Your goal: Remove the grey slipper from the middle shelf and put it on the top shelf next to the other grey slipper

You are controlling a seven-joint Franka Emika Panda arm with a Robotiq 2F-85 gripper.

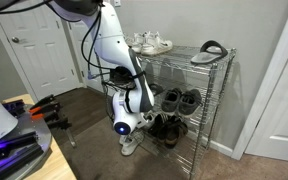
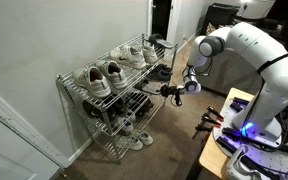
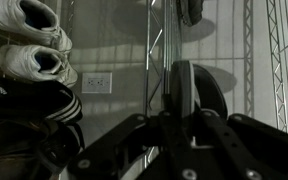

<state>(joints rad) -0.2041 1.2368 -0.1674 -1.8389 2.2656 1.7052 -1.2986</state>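
Gripper [image 3: 189,125] fingers at the bottom of the wrist view look clamped on the grey slipper [image 3: 194,88]. Other slipper [image 1: 212,50] sits upper right on the top shelf [image 1: 176,56].

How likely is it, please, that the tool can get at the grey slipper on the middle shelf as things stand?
Probably yes: in the wrist view the grey slipper sits straight ahead of the tool, with nothing between them; the dark shoes lie off to one side.

Shiny chrome top shelf [image 1: 184,58], other grey slipper [image 1: 211,50] matt, perhaps rubber
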